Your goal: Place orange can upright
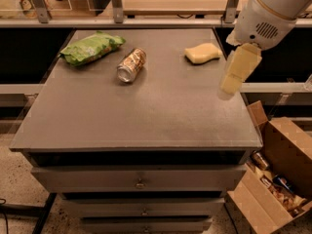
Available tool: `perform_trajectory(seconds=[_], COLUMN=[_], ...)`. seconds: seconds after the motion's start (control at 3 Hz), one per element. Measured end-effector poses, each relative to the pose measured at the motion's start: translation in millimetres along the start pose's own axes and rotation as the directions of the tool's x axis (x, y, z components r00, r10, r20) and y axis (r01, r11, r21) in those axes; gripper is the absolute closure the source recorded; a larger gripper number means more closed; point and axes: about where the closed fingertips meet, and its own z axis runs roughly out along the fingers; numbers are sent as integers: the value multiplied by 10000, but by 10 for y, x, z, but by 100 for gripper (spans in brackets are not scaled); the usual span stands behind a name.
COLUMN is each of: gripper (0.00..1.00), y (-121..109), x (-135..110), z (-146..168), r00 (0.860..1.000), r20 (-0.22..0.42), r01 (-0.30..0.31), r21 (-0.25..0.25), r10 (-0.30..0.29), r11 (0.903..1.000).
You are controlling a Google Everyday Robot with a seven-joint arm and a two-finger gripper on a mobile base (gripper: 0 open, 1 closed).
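Note:
The orange can [131, 65] lies on its side on the grey table top [146, 116], towards the back left, its silver top facing the front. My gripper [230, 84] hangs from the white arm [265, 13] over the table's right side, well to the right of the can and just in front of the yellow sponge. It holds nothing that I can see.
A green snack bag [90, 47] lies left of the can at the back. A yellow sponge [202, 53] sits at the back right. Drawers [140, 182] run under the table top. An open cardboard box [275, 179] with cans stands on the floor at the right.

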Motion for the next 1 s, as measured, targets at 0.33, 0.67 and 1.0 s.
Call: perform_trajectory(seconds=[0.33, 0.67, 1.0], gripper=[0, 0, 0], y=[-323, -521, -650], x=[-475, -848, -930], z=[272, 317, 390], r00=[9919, 9674, 9384], r20=[707, 1325, 1807], r01=[-1044, -2261, -3158], r21=[-205, 689, 1025], r10=[1056, 2157, 2945], r11=[9943, 9717, 9433])
